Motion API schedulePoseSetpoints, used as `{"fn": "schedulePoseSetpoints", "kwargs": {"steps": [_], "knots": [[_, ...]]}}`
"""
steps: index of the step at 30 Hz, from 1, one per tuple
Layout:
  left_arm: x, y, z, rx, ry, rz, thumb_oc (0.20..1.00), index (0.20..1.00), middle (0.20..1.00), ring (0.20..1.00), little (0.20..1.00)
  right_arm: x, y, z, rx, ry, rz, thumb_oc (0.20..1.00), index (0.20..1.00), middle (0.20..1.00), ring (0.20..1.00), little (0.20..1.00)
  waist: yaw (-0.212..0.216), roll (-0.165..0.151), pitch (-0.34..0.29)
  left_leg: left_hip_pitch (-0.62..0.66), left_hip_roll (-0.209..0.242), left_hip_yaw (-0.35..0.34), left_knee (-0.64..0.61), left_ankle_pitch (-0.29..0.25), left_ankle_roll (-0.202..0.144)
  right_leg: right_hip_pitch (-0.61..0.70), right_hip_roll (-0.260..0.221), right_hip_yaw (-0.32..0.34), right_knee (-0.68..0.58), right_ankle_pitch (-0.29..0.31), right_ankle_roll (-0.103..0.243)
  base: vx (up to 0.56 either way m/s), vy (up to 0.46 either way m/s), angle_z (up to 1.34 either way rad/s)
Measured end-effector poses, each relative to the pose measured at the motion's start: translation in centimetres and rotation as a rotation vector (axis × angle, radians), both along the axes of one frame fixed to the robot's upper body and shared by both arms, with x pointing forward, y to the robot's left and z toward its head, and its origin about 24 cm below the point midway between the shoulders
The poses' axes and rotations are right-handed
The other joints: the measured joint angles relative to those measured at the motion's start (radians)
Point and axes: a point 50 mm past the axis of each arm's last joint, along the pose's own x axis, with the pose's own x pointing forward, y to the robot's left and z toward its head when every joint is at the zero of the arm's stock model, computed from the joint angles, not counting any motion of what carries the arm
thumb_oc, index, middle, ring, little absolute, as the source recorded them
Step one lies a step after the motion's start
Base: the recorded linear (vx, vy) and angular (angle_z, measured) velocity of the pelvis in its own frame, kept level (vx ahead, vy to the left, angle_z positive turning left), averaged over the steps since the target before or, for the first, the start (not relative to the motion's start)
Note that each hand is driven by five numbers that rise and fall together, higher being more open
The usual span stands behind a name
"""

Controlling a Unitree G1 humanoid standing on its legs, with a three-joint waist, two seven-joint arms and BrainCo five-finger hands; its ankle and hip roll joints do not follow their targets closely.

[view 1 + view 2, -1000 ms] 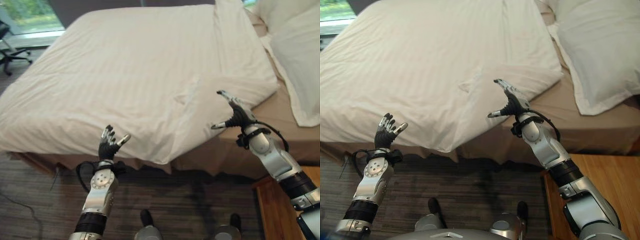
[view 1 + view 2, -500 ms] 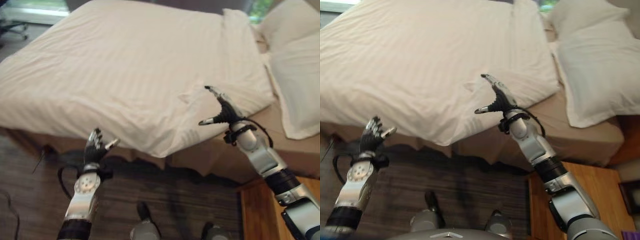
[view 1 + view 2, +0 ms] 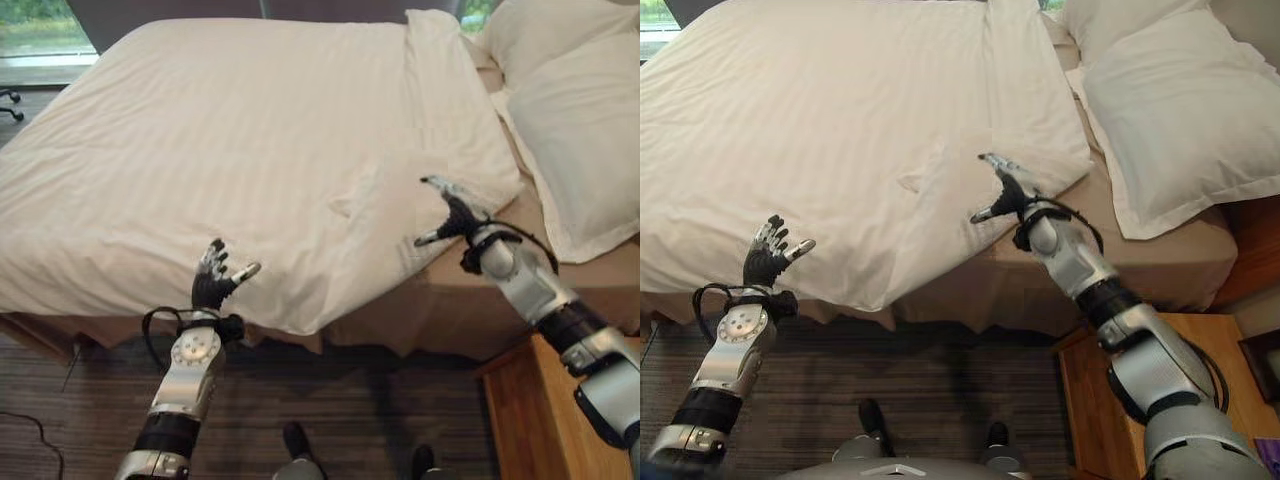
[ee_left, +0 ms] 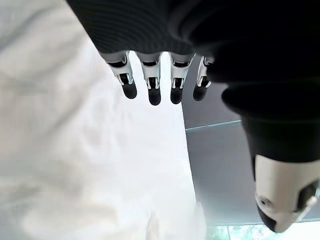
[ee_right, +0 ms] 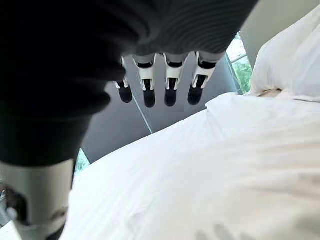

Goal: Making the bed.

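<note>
Since a second ago, our head camera has swung, so the whole scene sits differently in both eye views; the white duvet (image 3: 250,150) itself lies as it did. Our right hand (image 3: 452,212), fingers straight and spread, has moved closer to the duvet's turned-back corner and now hovers just over that edge. Our left hand (image 3: 215,281), fingers loosely open, has moved slightly and still overlaps the duvet's hanging front edge.
</note>
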Motion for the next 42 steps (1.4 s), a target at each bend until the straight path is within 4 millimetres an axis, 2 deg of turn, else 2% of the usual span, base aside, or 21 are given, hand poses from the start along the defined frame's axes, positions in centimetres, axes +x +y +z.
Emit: {"fn": "schedulePoseSetpoints", "kwargs": {"steps": [4, 6, 8, 10, 12, 13, 14, 16, 17, 18, 19, 24, 25, 27, 32, 33, 35, 36, 37, 38, 42], "knots": [[2.2, -2.2, 2.6, 0.010, -0.097, -0.075, 1.000, 1.000, 1.000, 1.000, 1.000, 0.4, -2.9, 2.2, -0.047, -0.072, -0.108, 1.000, 1.000, 1.000, 1.000, 1.000, -0.003, 0.015, 0.054, -0.061, -0.008, 0.032, 0.040, 0.033, 0.043, 0.022, 0.001, -0.093, -0.003, -0.017, -0.007, 0.02, -0.032, 0.65], [2.7, -2.8, 2.7, 0.032, -0.093, -0.102, 1.000, 1.000, 1.000, 1.000, 1.000, 1.0, -3.0, 3.6, -0.111, -0.096, -0.134, 1.000, 1.000, 1.000, 1.000, 1.000, -0.011, 0.031, 0.072, -0.074, -0.011, 0.079, 0.044, 0.034, 0.044, 0.043, 0.006, -0.134, -0.003, -0.030, -0.009, 0.09, -0.013, 0.59], [2.8, -2.6, 3.0, 0.044, -0.096, -0.105, 1.000, 1.000, 1.000, 1.000, 1.000, 1.2, -3.5, 4.9, -0.128, -0.140, -0.161, 1.000, 1.000, 1.000, 1.000, 1.000, -0.012, 0.016, 0.085, -0.076, -0.029, 0.064, 0.033, 0.029, 0.039, 0.066, 0.009, -0.165, 0.005, -0.045, -0.009, 0.03, 0.035, 0.57], [3.2, -2.9, 3.4, 0.077, -0.099, -0.131, 1.000, 1.000, 1.000, 1.000, 1.000, 1.4, -4.8, 4.8, -0.132, -0.139, -0.231, 1.000, 1.000, 1.000, 1.000, 1.000, -0.024, 0.004, 0.101, -0.077, -0.043, 0.068, 0.018, 0.025, 0.052, 0.025, -0.019, -0.199, 0.151, -0.120, -0.012, -0.07, 0.055, 0.63], [4.0, -3.5, 4.0, 0.096, -0.105, -0.147, 1.000, 1.000, 1.000, 1.000, 1.000, 1.9, -5.1, 5.8, -0.125, -0.160, -0.270, 1.000, 1.000, 1.000, 1.000, 1.000, -0.023, 0.022, 0.139, -0.083, -0.030, 0.028, 0.006, 0.004, 0.097, -0.112, -0.052, -0.128, 0.398, -0.244, -0.032, 0.10, 0.000, 0.30], [4.6, -3.8, 4.6, 0.110, -0.115, -0.159, 1.000, 1.000, 1.000, 1.000, 1.000, 2.0, -5.1, 6.6, -0.123, -0.181, -0.277, 1.000, 1.000, 1.000, 1.000, 1.000, -0.033, 0.030, 0.157, -0.101, -0.035, 0.010, -0.013, 0.013, 0.120, -0.193, -0.052, -0.061, 0.433, -0.272, -0.028, 0.23, -0.047, 0.38], [5.1, -3.8, 5.2, 0.115, -0.124, -0.155, 1.000, 1.000, 1.000, 1.000, 1.000, 2.2, -4.7, 8.1, -0.113, -0.219, -0.279, 1.000, 1.000, 1.000, 1.000, 1.000, -0.037, 0.041, 0.181, -0.130, -0.044, 0.007, -0.016, 0.011, 0.116, -0.314, -0.045, 0.031, 0.424, -0.226, -0.027, 0.25, -0.093, 0.55], [5.1, -3.1, 4.5, 0.120, -0.088, -0.131, 1.000, 1.000, 1.000, 1.000, 1.000, 2.3, -4.3, 8.2, -0.106, -0.225, -0.275, 1.000, 1.000, 1.000, 1.000, 1.000, -0.055, 0.056, 0.201, -0.125, -0.051, 0.013, -0.021, 0.004, 0.106, -0.321, -0.031, 0.053, 0.371, -0.111, -0.029, 0.18, -0.138, 0.30], [4.4, -2.1, 4.2, 0.107, -0.090, -0.101, 1.000, 1.000, 1.000, 1.000, 1.000, 2.4, -3.7, 7.6, -0.098, -0.210, -0.266, 1.000, 1.000, 1.000, 1.000, 1.000, -0.051, 0.059, 0.210, -0.126, -0.039, 0.029, 0.003, -0.066, 0.040, -0.286, -0.017, 0.038, 0.312, -0.094, -0.039, 0.11, -0.166, 0.04], [3.9, -1.7, 3.9, 0.091, -0.091, -0.085, 1.000, 1.000, 1.000, 1.000, 1.000, 2.3, -3.6, 7.0, -0.096, -0.199, -0.259, 1.000, 1.000, 1.000, 1.000, 1.000, -0.057, 0.047, 0.217, -0.119, -0.037, 0.043, 0.019, -0.096, 0.010, -0.252, -0.022, 0.027, 0.265, -0.069, -0.046, 0.12, -0.171, 0.05], [3.3, -1.5, 2.8, 0.073, -0.063, -0.073, 1.000, 1.000, 1.000, 1.000, 1.000, 2.2, -3.9, 6.1, -0.101, -0.174, -0.264, 1.000, 1.000, 1.000, 1.000, 1.000, -0.054, 0.043, 0.220, -0.087, -0.039, 0.049, 0.056, -0.032, 0.051, -0.204, -0.013, 0.015, 0.220, -0.055, -0.049, 0.14, -0.173, 0.12], [2.7, -1.6, 1.6, 0.067, -0.025, -0.087, 1.000, 1.000, 1.000, 1.000, 1.000, 2.2, -4.4, 6.4, -0.102, -0.184, -0.287, 1.000, 1.000, 1.000, 1.000, 1.000, -0.050, 0.031, 0.217, -0.053, -0.066, 0.044, -0.007, 0.009, 0.115, -0.149, -0.012, -0.042, 0.175, -0.058, -0.048, 0.07, -0.098, 0.26], [2.7, -1.8, 1.6, 0.069, -0.028, -0.096, 1.000, 1.000, 1.000, 1.000, 1.000, 2.2, -4.4, 6.4, -0.105, -0.183, -0.286, 1.000, 1.000, 1.000, 1.000, 1.000, -0.047, 0.030, 0.217, -0.055, -0.074, 0.044, -0.018, 0.040, 0.160, -0.146, -0.019, -0.067, 0.186, -0.060, -0.047, 0.05, -0.070, 0.37], [2.6, -1.8, 1.5, 0.071, -0.024, -0.097, 1.000, 1.000, 1.000, 1.000, 1.000, 2.2, -4.3, 6.4, -0.104, -0.185, -0.280, 1.000, 1.000, 1.000, 1.000, 1.000, -0.031, 0.029, 0.217, -0.055, -0.072, 0.043, -0.016, 0.060, 0.189, -0.148, -0.024, -0.085, 0.207, -0.064, -0.045, 0.04, -0.077, 0.22], [2.5, -2.0, 2.1, 0.081, -0.047, -0.114, 1.000, 1.000, 1.000, 1.000, 1.000, 2.4, -3.8, 8.5, -0.094, -0.244, -0.276, 1.000, 1.000, 1.000, 1.000, 1.000, -0.023, 0.024, 0.213, -0.081, -0.063, 0.042, -0.019, 0.060, 0.188, -0.155, -0.005, -0.090, 0.172, -0.066, -0.047, 0.01, -0.087, 0.02], [2.5, -2.1, 2.0, 0.082, -0.045, -0.118, 1.000, 1.000, 1.000, 1.000, 1.000, 2.4, -3.8, 8.5, -0.097, -0.245, -0.277, 0.561, 0.561, 0.561, 0.561, 0.561, -0.026, 0.024, 0.213, -0.090, -0.058, 0.042, -0.019, 0.061, 0.190, -0.171, -0.001, -0.090, 0.190, -0.067, -0.049, 0.00, -0.064, -0.07], [2.6, -2.1, 2.1, 0.081, -0.046, -0.118, 1.000, 1.000, 1.000, 1.000, 1.000, 2.4, -4.0, 8.4, -0.102, -0.240, -0.288, 0.200, 0.200, 0.200, 0.200, 0.200, -0.025, 0.026, 0.213, -0.098, -0.037, 0.042, -0.018, 0.068, 0.199, -0.240, -0.007, -0.082, 0.295, -0.088, -0.059, -0.02, -0.033, -0.19], [2.7, -2.2, 2.3, 0.083, -0.054, -0.120, 1.000, 1.000, 1.000, 1.000, 1.000, 2.5, -4.3, 8.5, -0.115, -0.238, -0.302, 0.200, 0.200, 0.200, 0.200, 0.200, -0.029, 0.038, 0.209, -0.122, -0.024, 0.038, -0.022, 0.073, 0.196, -0.308, 0.007, -0.080, 0.268, -0.132, -0.056, -0.04, -0.017, -0.09], [3.1, -2.2, 2.8, 0.088, -0.067, -0.123, 1.000, 1.000, 1.000, 1.000, 1.000, 2.5, -4.5, 8.7, -0.116, -0.239, -0.315, 0.200, 0.200, 0.200, 0.200, 0.200, -0.033, 0.026, 0.207, -0.132, -0.040, 0.037, -0.029, 0.079, 0.188, -0.302, 0.009, -0.079, 0.168, -0.037, -0.078, -0.03, -0.008, 0.14], [3.2, -2.5, 2.9, 0.077, -0.074, -0.125, 1.000, 1.000, 1.000, 1.000, 1.000, 2.5, -4.6, 9.0, -0.117, -0.245, -0.320, 0.200, 0.200, 0.200, 0.200, 0.200, -0.043, 0.045, 0.207, -0.142, -0.038, 0.030, -0.040, 0.083, 0.177, -0.295, 0.018, -0.093, 0.145, 0.002, -0.103, -0.04, 0.012, 0.14], [3.6, -2.1, 2.3, 0.084, -0.033, -0.102, 1.000, 1.000, 1.000, 1.000, 1.000, 3.3, -4.5, 6.0, -0.106, -0.140, -0.352, 0.200, 0.200, 0.200, 0.200, 0.200, -0.045, 0.061, 0.208, -0.145, -0.024, -0.007, -0.039, 0.125, 0.096, -0.327, 0.030, -0.044, 0.134, 0.029, -0.119, -0.08, 0.028, -0.30]]}}
